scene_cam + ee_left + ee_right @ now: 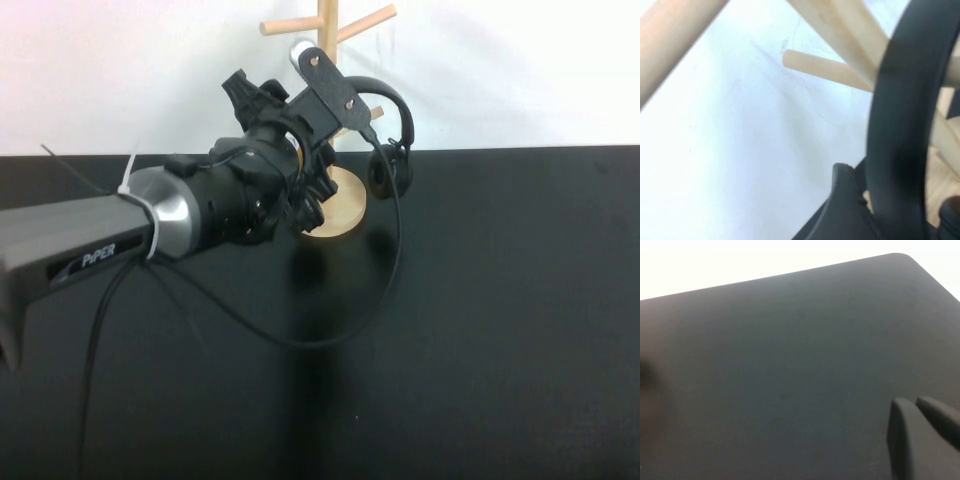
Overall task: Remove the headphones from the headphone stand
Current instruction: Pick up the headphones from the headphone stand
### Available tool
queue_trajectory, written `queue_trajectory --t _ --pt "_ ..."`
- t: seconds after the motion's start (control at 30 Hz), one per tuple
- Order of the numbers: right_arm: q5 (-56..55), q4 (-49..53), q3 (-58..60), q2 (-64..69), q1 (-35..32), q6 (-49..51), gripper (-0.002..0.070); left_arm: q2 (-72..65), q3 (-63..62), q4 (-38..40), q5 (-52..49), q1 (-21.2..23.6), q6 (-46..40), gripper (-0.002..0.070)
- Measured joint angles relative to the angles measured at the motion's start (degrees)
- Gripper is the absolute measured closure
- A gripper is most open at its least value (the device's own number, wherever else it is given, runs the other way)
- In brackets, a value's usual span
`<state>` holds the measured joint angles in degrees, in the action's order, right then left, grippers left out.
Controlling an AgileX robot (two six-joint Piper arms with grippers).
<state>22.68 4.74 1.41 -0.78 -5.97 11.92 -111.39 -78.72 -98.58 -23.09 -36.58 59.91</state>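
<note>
The light wooden headphone stand [328,25] stands at the table's back centre on its round base [345,205]. The black headphones [388,168] hang on it, headband over a peg, one ear cup showing to the right of the pole. My left gripper [335,125] reaches in at the stand, largely hidden behind its wrist camera mount. In the left wrist view the left gripper [895,210] is open with the headband [900,125] between its fingers [840,200], close to one and apart from the other. The stand's pegs [825,67] show behind. My right gripper [920,415] is shut and empty over bare table.
The black table [500,330] ends at a white wall behind the stand. A black cable [330,340] loops from my left wrist down over the table's middle. The table's rounded far corner [902,257] shows in the right wrist view.
</note>
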Motion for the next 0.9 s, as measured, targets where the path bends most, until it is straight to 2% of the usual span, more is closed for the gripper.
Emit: queue_trajectory --t 0.53,0.67,0.9 --pt "0.0 0.0 0.0 0.0 0.0 0.0 0.0684 -5.2 -6.2 0.0 3.2 2.3 0.1 0.0256" --pt "0.0 0.0 0.0 0.0 0.0 0.0 0.0684 -5.6 -6.2 0.0 3.7 2.3 0.1 0.0348" --pt "0.0 0.0 0.0 0.0 0.0 0.0 0.0684 -5.6 -6.4 0.0 3.6 2.4 0.6 0.0581"
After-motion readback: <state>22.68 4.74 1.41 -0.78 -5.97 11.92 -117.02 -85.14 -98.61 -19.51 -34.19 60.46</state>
